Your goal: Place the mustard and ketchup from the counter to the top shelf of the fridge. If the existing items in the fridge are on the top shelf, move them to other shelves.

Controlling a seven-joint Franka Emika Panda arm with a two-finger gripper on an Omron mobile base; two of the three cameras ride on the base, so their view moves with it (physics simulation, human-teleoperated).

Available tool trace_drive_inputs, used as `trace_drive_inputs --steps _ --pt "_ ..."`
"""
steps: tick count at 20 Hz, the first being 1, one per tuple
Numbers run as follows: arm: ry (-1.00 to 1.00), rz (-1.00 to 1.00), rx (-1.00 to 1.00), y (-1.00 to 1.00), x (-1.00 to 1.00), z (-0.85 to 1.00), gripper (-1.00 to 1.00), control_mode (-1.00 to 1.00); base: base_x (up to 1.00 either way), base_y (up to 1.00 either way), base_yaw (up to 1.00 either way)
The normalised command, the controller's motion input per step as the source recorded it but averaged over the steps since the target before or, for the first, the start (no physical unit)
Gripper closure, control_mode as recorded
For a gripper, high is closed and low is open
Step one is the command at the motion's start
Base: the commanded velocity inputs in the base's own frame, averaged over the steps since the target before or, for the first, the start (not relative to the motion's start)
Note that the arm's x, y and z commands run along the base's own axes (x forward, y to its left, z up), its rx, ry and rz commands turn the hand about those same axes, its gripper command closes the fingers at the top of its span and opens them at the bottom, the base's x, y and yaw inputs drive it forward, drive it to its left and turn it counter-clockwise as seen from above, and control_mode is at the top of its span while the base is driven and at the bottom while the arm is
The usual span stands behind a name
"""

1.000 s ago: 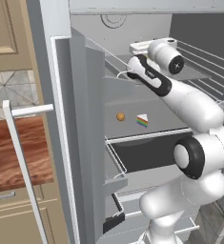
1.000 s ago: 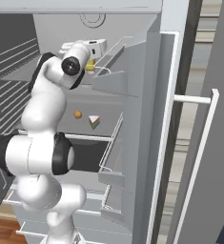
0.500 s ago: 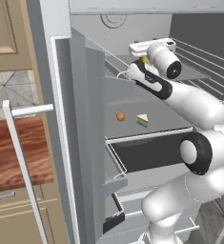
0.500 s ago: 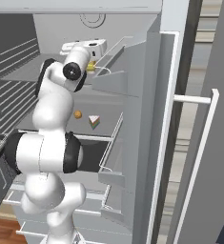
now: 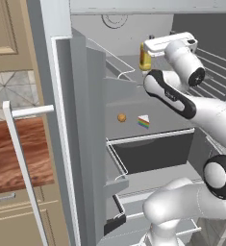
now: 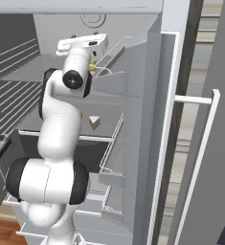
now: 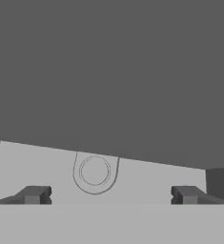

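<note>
The white arm has lifted since a second ago, and its hand now sits higher, up by the fridge (image 5: pixel 61 96) ceiling. The mustard (image 5: pixel 144 56) stands alone on the top shelf (image 5: pixel 129 65), near its front edge, just beside the hand. The gripper (image 7: pixel 111 194) is spread wide and pinches nothing. On the shelf below, the cake (image 5: pixel 144 121) and the orange ball (image 5: pixel 121 117) sit near the front edge, a little apart, with bare shelf behind them. The worktop (image 5: pixel 18 153) is left of the door.

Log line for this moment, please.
tool: open, empty | mustard: on top shelf | cake wedge, orange ball: lower shelf
</note>
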Motion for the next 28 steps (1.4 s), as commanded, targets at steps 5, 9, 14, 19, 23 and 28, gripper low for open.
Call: trace_drive_inputs --steps 5,9,14,19,23,28 --pt "0.04 -0.03 -0.01 0.02 -1.0 0.67 -1.0 -1.0 0.0 0.0 0.0" --pt "0.03 -0.07 -0.08 0.0 -1.0 -0.52 -1.0 -1.0 0.0 0.0 0.0" --pt "0.14 -0.05 -0.2 0.06 -1.0 -1.0 -1.0 -1.0 0.0 0.0 0.0" --pt "0.42 -0.07 -0.18 0.24 -1.0 -1.0 -1.0 -1.0 0.0 0.0 0.0" --pt "0.71 -0.12 -0.04 0.19 -1.0 -0.74 -1.0 -1.0 0.0 0.0 0.0" --pt "0.81 -0.15 0.0 0.02 -0.83 -0.13 -1.0 -1.0 0.0 0.0 0.0"
